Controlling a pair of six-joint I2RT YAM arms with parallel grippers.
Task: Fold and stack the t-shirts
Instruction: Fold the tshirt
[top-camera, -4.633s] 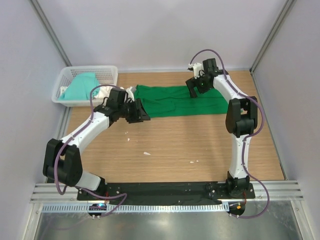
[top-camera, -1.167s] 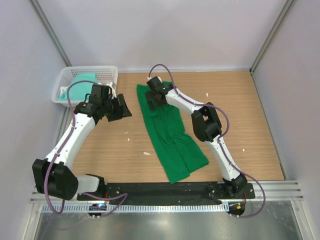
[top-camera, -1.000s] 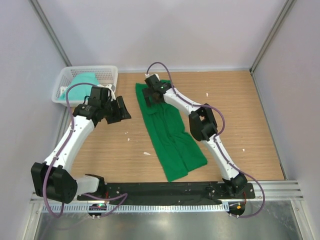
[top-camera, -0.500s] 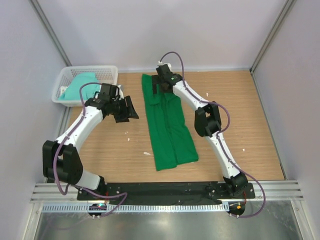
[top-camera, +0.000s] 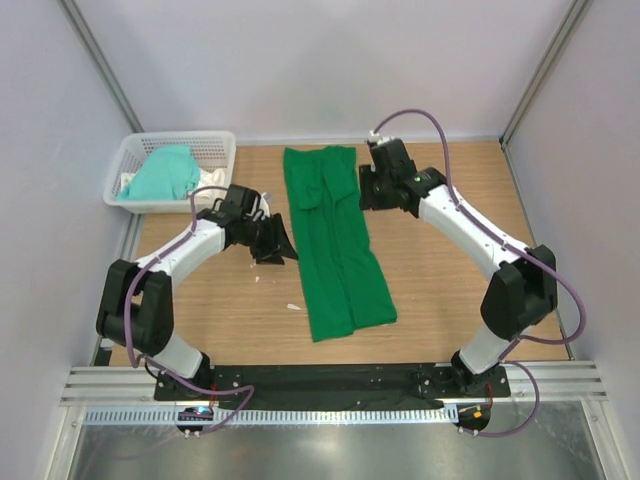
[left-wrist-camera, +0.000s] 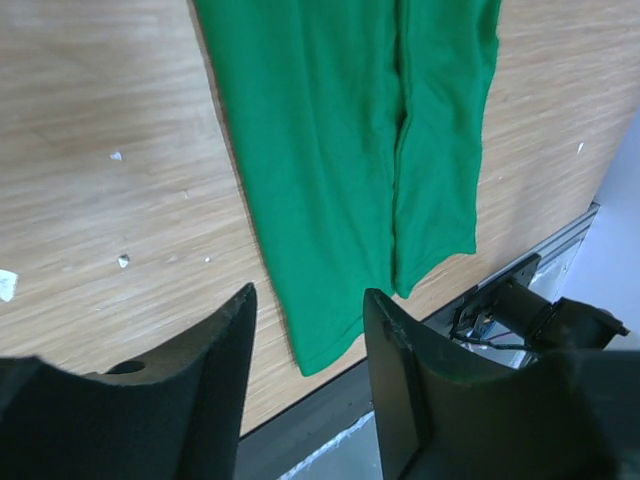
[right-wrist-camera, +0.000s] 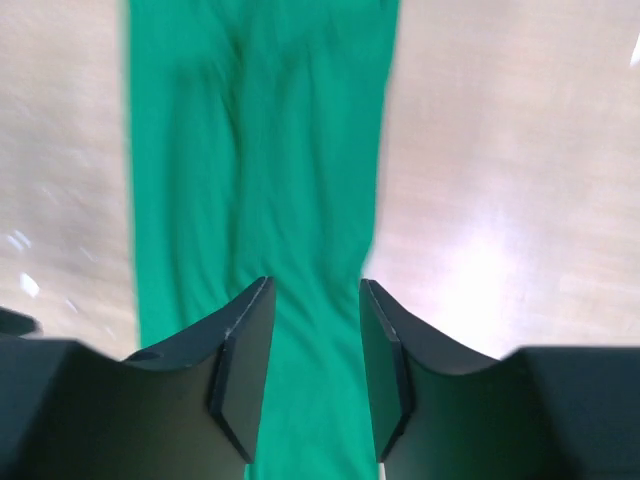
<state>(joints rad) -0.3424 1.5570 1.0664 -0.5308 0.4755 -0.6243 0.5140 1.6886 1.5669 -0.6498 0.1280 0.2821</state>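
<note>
The deep green t-shirt (top-camera: 335, 240) lies flat on the wooden table as a long narrow strip, running from the back edge toward the front. The paler mint-teal t-shirt (top-camera: 160, 172) sits bunched in the basket. My left gripper (top-camera: 280, 250) hovers just left of the strip's middle, open and empty; in the left wrist view (left-wrist-camera: 310, 300) the strip's front end (left-wrist-camera: 340, 150) lies ahead of the fingers. My right gripper (top-camera: 368, 195) is beside the strip's upper right edge, open; its wrist view (right-wrist-camera: 316, 290) shows blurred green fabric (right-wrist-camera: 250, 150) below the empty jaws.
A white lattice basket (top-camera: 215, 145) stands at the back left corner. Small white scraps (top-camera: 294, 307) lie on the wood left of the shirt. The black base rail (top-camera: 330, 380) runs along the near edge, and walls close in on both sides.
My right arm has swung off the shirt's back end to its right side, and its jaws have narrowed. The left gripper has moved right toward the strip. The shirt now lies straight.
</note>
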